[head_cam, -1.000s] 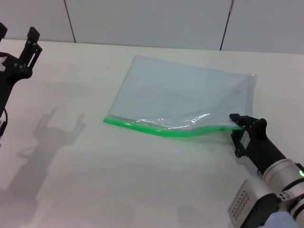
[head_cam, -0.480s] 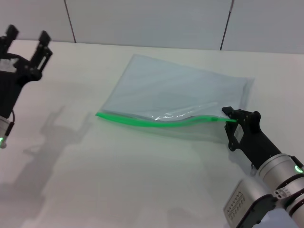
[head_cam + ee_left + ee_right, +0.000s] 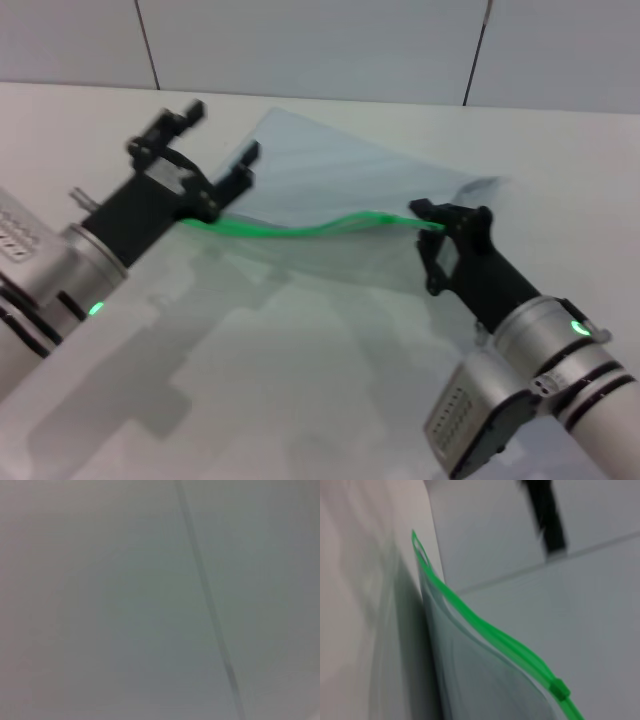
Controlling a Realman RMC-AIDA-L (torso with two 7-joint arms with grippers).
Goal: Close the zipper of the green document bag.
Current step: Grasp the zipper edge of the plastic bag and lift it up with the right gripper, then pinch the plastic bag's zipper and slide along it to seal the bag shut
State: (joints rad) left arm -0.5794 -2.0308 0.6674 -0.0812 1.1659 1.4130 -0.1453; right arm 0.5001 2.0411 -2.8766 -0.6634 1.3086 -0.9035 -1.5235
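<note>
- Green document bag lifted along its near edge above the white counter, far corner seemingly resting toward the back, translucent sheet sagging below the raised edge; half a second ago still lying flat.
- Zipper now a bright green strip drooping in a shallow curve between the two hands, where before it ran low along the bag's near edge on the counter.
- In the right wrist view, zipper running lengthwise with a small green slider tab near the close end; strip's far end parted into a narrow loop.
- Right hand pinching the right end of the zipper, fingers pressed together on it; shifted up and toward the centre since the earlier frame.
- Left hand at the left end of the zipper, fingers spread wide, one above the bag's corner and one beside it; a second ago far off at the counter's left edge, now swung in close.
- Left wrist view only a blurred grey surface with one dark line.
</note>
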